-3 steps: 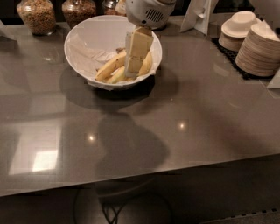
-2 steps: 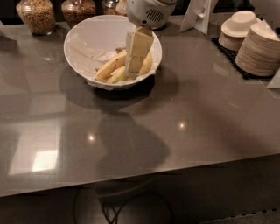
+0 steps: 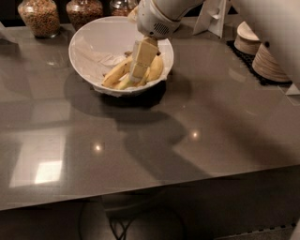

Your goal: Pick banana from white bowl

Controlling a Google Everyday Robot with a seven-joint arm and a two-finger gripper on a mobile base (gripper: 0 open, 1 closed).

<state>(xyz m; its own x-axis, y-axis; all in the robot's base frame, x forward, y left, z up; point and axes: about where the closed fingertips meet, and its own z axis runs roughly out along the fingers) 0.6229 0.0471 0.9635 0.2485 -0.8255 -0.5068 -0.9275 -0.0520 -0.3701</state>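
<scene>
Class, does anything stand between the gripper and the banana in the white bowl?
Nothing visible does: the gripper is still above the white bowl, over the banana, with other bananas alongside.

A glossy grey counter [image 3: 154,140] reflects overhead lights as bright patches, and all is dark below its near edge. Glass jars [image 3: 40,16] line the back. The tool [image 3: 136,78] hangs above the counter's far end.

The gripper [image 3: 136,75], still above the white bowl [image 3: 77,44], hides one end of the banana [image 3: 114,75], perhaps its stem. The top edge cuts off the jars [image 3: 39,16] behind and the arm [image 3: 168,9].
</scene>
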